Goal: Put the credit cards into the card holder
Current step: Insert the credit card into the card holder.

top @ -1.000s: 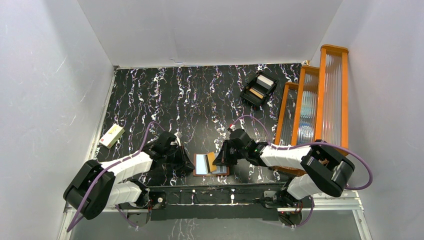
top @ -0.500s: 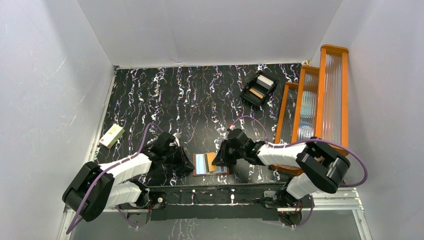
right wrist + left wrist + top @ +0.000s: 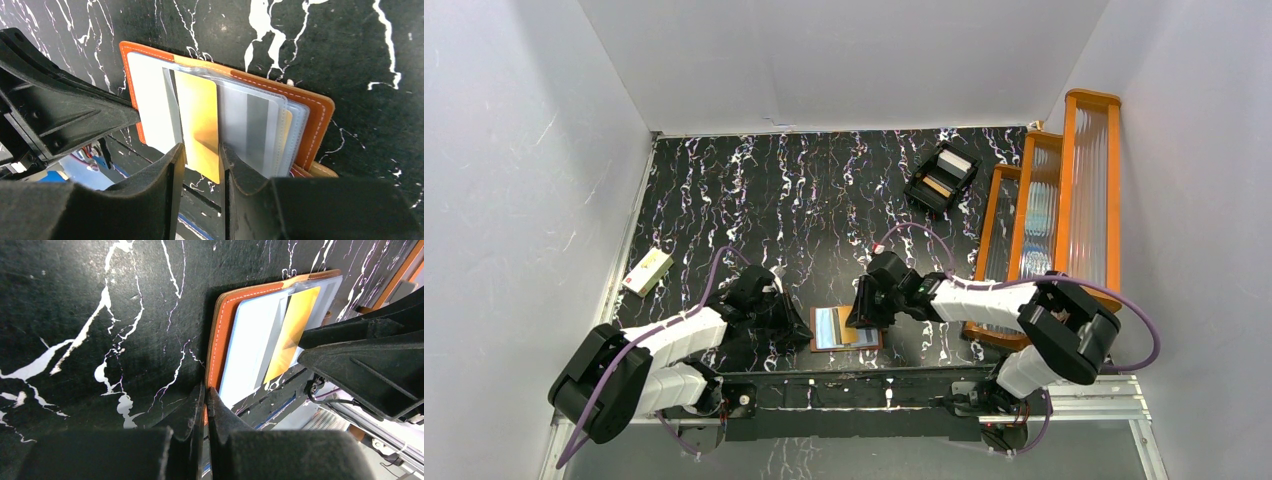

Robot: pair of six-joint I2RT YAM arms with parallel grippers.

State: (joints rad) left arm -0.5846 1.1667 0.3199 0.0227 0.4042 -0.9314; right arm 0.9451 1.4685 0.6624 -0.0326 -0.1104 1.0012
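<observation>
The card holder (image 3: 832, 327) lies open at the table's near edge, reddish-brown with pale pockets. My left gripper (image 3: 206, 392) is shut on its stitched left edge (image 3: 225, 330). A white card (image 3: 147, 105) lies on the left half. A yellow-orange card (image 3: 197, 115) lies beside it, its right side under a clear pocket (image 3: 250, 120). My right gripper (image 3: 201, 152) stands over this card's near end with its jaws a narrow gap apart and nothing pinched. In the top view it (image 3: 856, 318) covers the holder's right half. The white card looks bluish in the top view.
A black compartmented tray (image 3: 942, 175) sits at the back right. Orange-framed ribbed panels (image 3: 1039, 215) stand along the right side. A cream box (image 3: 647, 271) lies at the left edge. The card holder's near side lies just inside the table edge above the arm bases (image 3: 844, 385).
My right gripper has barely moved over the card holder, still hiding part of the yellow-orange card in the top view. The left gripper and holder have not moved.
</observation>
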